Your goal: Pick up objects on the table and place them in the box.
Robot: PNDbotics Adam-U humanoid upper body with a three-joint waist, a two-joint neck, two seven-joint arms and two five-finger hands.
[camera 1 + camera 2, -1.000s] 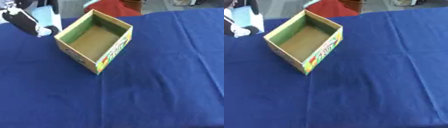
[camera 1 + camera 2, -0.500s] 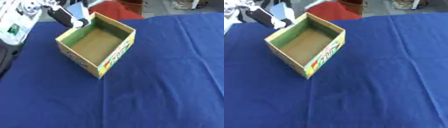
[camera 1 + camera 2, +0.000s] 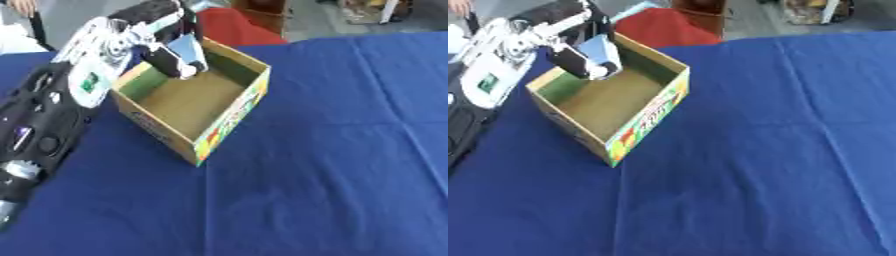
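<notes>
Fingers [image 3: 179,62] of the robot's left hand [image 3: 166,47] curl around a pale blue, thick, box-like object [image 3: 185,50], with black fingers on either side of it and a light-coloured fingertip pointing down. That hand reaches in from the upper left on a black and white arm [image 3: 61,100] with silver joints, and it hangs over the far left corner of an open cardboard box [image 3: 197,97]. One box shows, brown inside with a green inner wall and bright red, yellow and green print on its outer side [image 3: 229,117]. It sits turned at an angle on a dark blue tablecloth [image 3: 332,175] that covers the table. One pale blue object shows, and it lies between the fingers, above the box's rim and partly over the opening; whether it touches the box wall cannot be told. Nothing can be made out on the brown floor of the box [image 3: 610,102]. Only one robot hand shows in either view.
</notes>
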